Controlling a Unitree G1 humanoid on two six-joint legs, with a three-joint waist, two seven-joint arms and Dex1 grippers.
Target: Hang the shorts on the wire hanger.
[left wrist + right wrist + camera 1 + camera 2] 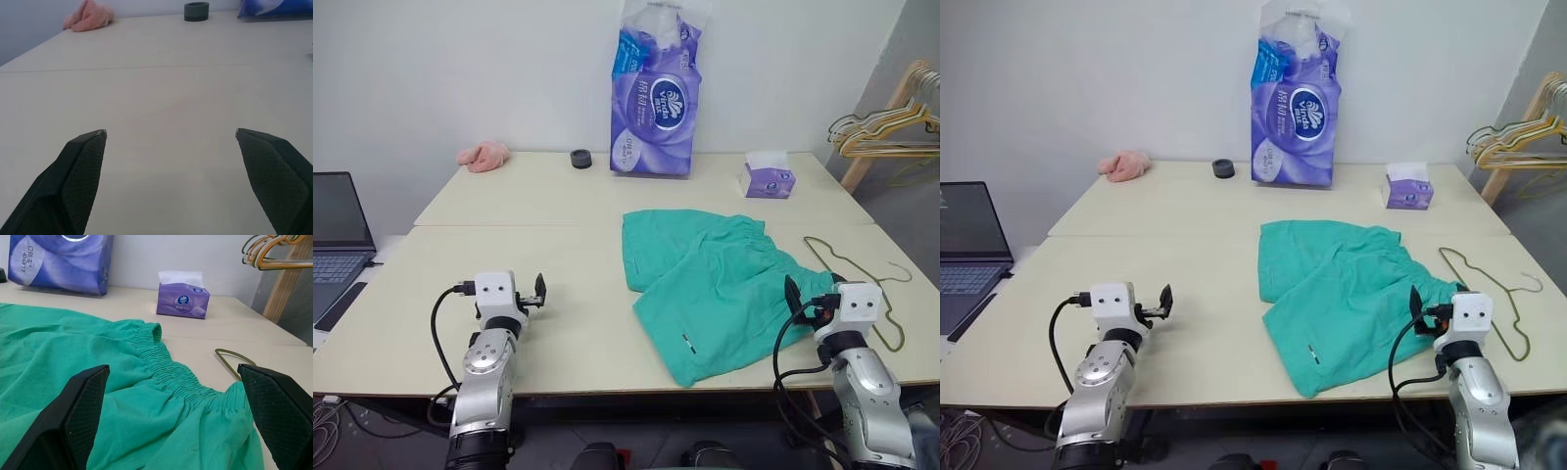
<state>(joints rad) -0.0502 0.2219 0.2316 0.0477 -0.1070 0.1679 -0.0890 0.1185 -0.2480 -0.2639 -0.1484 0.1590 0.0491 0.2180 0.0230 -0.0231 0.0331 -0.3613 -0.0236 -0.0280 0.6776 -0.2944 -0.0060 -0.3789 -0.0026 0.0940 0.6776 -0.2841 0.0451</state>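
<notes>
The teal-green shorts (715, 284) lie flat on the cream table (509, 196), right of centre, with the gathered waistband toward the right. The thin olive wire hanger (229, 350) lies flat on the table just right of the shorts, both corners clear of the waistband. My right gripper (808, 294) hovers open at the front right, over the waistband end of the shorts (146, 396), holding nothing. My left gripper (536, 291) is open over bare table at the front left, well away from the shorts, with nothing between its fingers (83, 166).
At the back stand a tall purple tissue pack (656, 98), a small purple tissue box (767, 179), a dark tape roll (580, 159) and a pink cloth (482, 155). A laptop (337, 225) sits at the left. Bunched hangers (891, 122) hang at the far right.
</notes>
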